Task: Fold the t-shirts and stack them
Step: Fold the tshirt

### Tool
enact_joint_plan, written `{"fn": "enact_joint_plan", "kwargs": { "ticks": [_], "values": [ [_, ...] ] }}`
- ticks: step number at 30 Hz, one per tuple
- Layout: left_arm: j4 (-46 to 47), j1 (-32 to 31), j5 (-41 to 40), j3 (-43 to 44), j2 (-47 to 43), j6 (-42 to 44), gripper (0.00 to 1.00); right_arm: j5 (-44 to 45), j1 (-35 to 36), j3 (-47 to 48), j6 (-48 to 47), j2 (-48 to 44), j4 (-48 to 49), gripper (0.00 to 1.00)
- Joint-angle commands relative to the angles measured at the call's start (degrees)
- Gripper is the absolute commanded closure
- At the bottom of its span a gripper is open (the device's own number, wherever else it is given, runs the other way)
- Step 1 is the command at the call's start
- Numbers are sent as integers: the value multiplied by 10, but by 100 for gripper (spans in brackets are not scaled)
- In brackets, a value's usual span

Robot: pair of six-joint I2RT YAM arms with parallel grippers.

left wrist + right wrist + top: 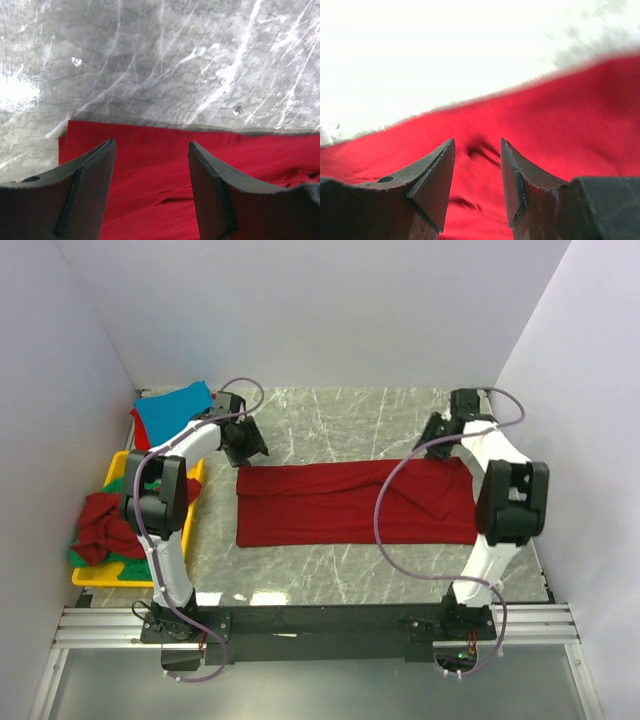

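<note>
The dark red t-shirt (340, 505), folded into a long band, lies across the middle of the surface (330, 420), the left claw (150, 145) and right claw (477, 142) both parted, empty, over its far edge.

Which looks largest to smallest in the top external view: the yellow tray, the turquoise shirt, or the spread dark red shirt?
1. spread dark red shirt, clearly the largest
2. yellow tray, though it is partly covered
3. turquoise shirt, smallest as seen; it lies farther from the camera and is folded flat
</note>
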Motion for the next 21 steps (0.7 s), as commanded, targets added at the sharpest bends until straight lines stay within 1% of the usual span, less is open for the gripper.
{"fn": "enact_joint_plan", "kwargs": {
  "ticks": [1, 3, 4, 6, 14, 21],
  "values": [
    [5, 1, 13, 26, -1, -11, 35, -21, 29, 61, -8, 37, -10, 51],
    [2, 1, 8, 23, 0, -9, 35, -17, 37, 84, -13, 62, -23, 51],
    [0, 1, 9, 23, 3, -8, 35, -10, 53, 87, -14, 68, -28, 51],
    [-1, 1, 5, 23, 3, -6, 35, -2, 62, 87, -15, 76, -37, 51],
    [-5, 1, 4, 18, 8, -3, 35, 48, 80, 26, -20, 50, -45, 51],
    [-2, 1, 5, 2, 3, -1, 34, 91, 82, 11, -21, 36, -47, 51]
  ]
}}
